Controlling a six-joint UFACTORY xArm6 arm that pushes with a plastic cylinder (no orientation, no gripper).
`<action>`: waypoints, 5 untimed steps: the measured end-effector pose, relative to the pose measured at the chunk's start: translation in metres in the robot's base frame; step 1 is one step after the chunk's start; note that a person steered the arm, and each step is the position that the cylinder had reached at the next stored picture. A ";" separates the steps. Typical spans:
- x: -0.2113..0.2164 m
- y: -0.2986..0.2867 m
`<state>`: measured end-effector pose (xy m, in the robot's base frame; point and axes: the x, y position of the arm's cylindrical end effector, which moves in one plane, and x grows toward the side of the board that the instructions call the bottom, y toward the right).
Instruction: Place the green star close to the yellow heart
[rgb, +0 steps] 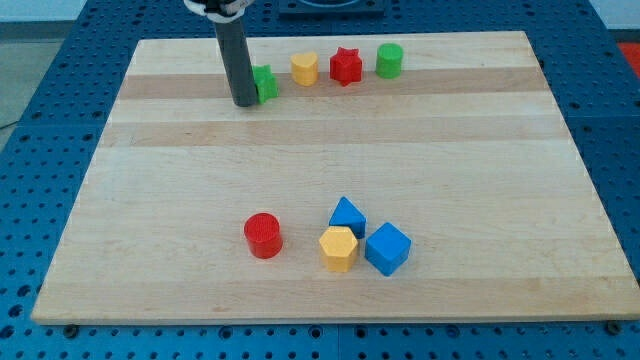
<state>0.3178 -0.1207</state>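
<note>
Wooden board (330, 170), tool tip (244, 102) touching green star (265, 82) (its left), near yellow heart (305, 68)

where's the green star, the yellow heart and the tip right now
green star (266, 82), camera view, on its visible right half beside the rod
yellow heart (305, 69), camera view, on its top face
my tip (243, 103), camera view, at the rod's very lower end

Bright even light, soft short shadows, sharp focus

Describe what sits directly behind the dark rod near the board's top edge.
A green block shows at the rod's right, touching my tip. The rod covers its left part, so its star shape cannot be confirmed. The yellow heart lies further to the view's right.
</note>
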 end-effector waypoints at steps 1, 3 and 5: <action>0.013 -0.003; 0.001 -0.005; -0.009 0.010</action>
<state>0.3086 -0.1110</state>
